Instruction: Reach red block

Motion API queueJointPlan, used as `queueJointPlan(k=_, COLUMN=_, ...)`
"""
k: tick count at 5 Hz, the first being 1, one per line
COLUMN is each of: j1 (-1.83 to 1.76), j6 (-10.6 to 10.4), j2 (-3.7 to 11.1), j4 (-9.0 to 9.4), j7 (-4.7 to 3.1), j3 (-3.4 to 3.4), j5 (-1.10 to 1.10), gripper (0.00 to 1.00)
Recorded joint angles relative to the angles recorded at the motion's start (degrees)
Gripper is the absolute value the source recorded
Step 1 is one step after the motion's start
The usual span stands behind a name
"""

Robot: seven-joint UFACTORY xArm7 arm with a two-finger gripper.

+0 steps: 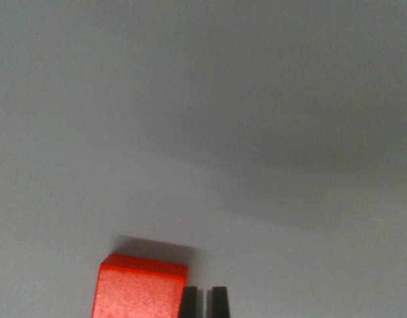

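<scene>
The red block (140,290) sat on the plain grey tabletop (256,132), no tabletop edge being visible, at the bottom of the wrist view. The end effector (204,301) showed two dark fingertips drawn nearly together, holding nothing, just beside the block's right face. It seemingly lay offset rather than centred, so the reach looked nearly complete.

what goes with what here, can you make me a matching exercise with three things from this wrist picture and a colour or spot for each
Things:
1. red block
2. claw
3. surface

Descriptions:
A. plain grey, filling most of the view
B. dark tips at the bottom edge, close together
C. bottom edge, on the wrist view's left of the dark tips

Pairs: 1-C, 2-B, 3-A
</scene>
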State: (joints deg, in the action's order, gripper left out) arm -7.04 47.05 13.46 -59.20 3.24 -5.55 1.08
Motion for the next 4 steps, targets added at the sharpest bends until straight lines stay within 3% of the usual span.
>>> queueJointPlan(k=1, j1=0.0, j6=0.0, j2=0.0, j4=0.0, j7=0.0, j3=0.0, j5=0.0, gripper=0.0)
queueJointPlan(k=2, j1=-0.4, j6=-2.0, j2=0.59, j4=1.54, j7=0.2, j3=-0.42, j5=-0.01, gripper=0.0)
queueJointPlan(k=3, j1=-0.4, j6=-2.0, j2=0.59, j4=1.54, j7=0.2, j3=-0.42, j5=-0.01, gripper=0.0)
queueJointPlan(k=4, j1=-0.76, j6=-3.9, j2=1.11, j4=2.91, j7=0.38, j3=-0.79, j5=-0.01, gripper=0.0)
